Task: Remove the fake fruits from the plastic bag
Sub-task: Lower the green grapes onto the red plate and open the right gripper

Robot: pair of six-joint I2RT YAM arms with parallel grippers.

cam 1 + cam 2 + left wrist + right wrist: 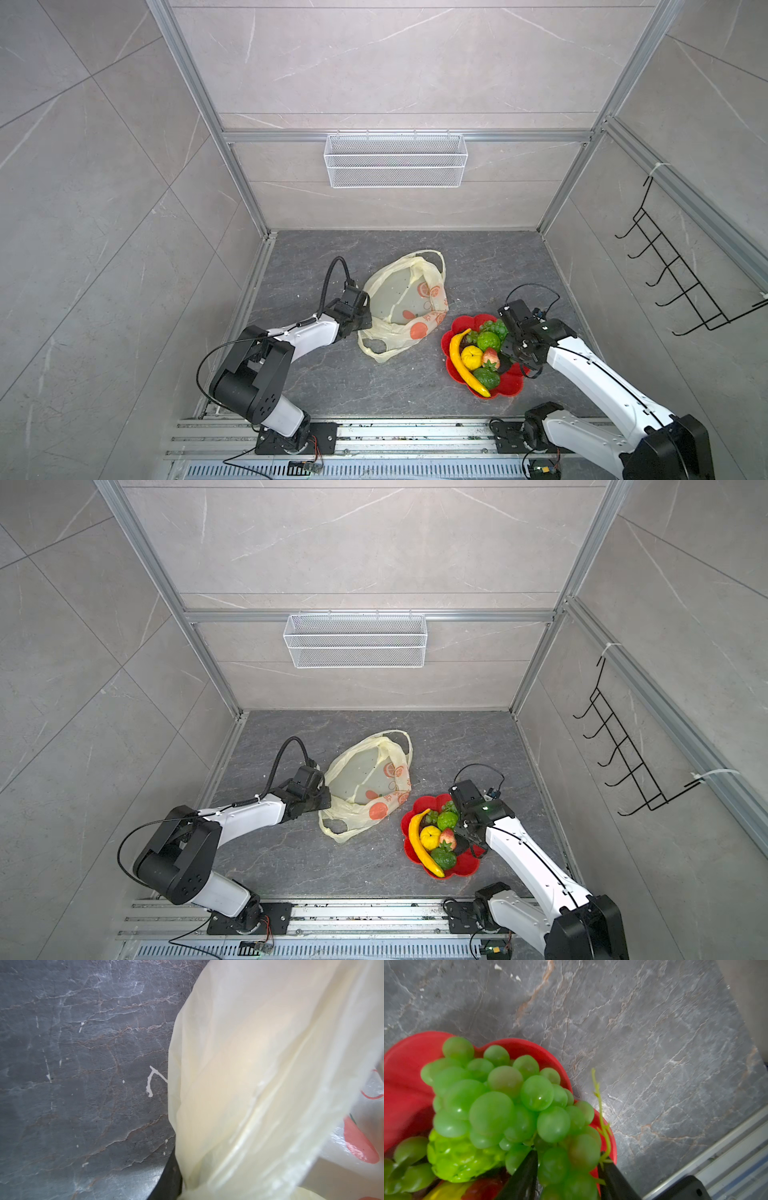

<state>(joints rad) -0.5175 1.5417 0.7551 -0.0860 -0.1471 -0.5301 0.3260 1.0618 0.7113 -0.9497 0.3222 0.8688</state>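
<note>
The pale-yellow plastic bag lies open on the dark floor, and no fruit shows inside it. My left gripper is shut on the bag's near-left edge; in the left wrist view the bag bunches up against one dark finger. The fake fruits lie piled on a red plate: banana, yellow ball, bumpy green fruit, strawberry and grape bunch. My right gripper stands open over the plate, its fingers either side of the grapes.
A white mesh basket hangs on the back wall and a black hook rack on the right wall. Aluminium rails run along the floor's front edge. Bare floor lies in front of the bag.
</note>
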